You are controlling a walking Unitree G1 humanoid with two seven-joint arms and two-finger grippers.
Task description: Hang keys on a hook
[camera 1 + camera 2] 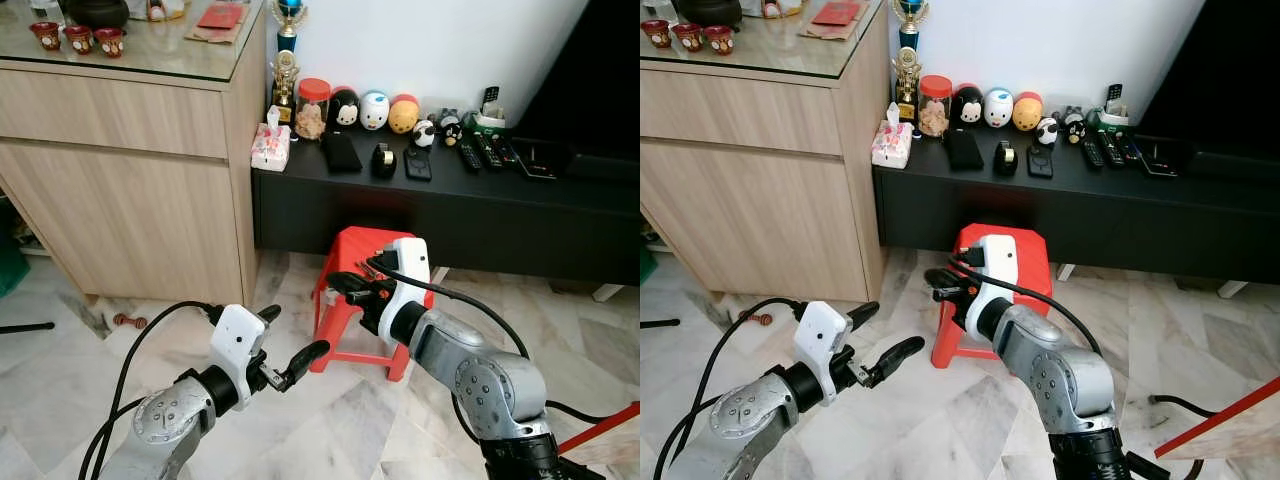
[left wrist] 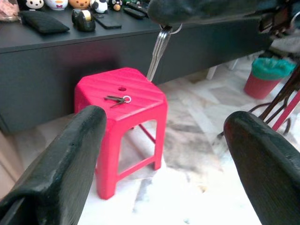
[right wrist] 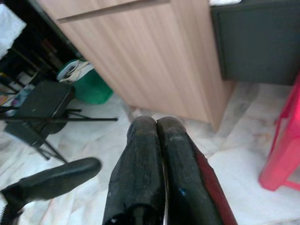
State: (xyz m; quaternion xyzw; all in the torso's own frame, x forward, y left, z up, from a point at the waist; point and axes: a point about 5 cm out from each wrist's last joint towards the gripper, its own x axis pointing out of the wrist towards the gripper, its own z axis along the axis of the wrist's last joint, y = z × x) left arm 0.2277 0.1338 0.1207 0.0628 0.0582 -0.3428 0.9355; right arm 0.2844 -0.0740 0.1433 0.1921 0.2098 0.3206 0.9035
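Observation:
My right gripper (image 1: 345, 286) hovers above the left edge of a red plastic stool (image 1: 352, 250), its fingers (image 3: 157, 140) pressed shut. In the left wrist view a silver key on a ring (image 2: 157, 50) hangs down from it. A second small bunch of keys (image 2: 117, 99) lies on the stool's top (image 2: 140, 89). My left gripper (image 1: 292, 336) is open, low over the floor to the left of the stool and pointing at it, with nothing between its fingers (image 2: 70, 159).
A black low console (image 1: 450, 200) behind the stool carries figurines, a jar, tape and remotes. A wooden cabinet (image 1: 130, 190) stands to the left. A green bin (image 3: 86, 82) and a black folding stand (image 3: 42, 105) sit on the marble floor.

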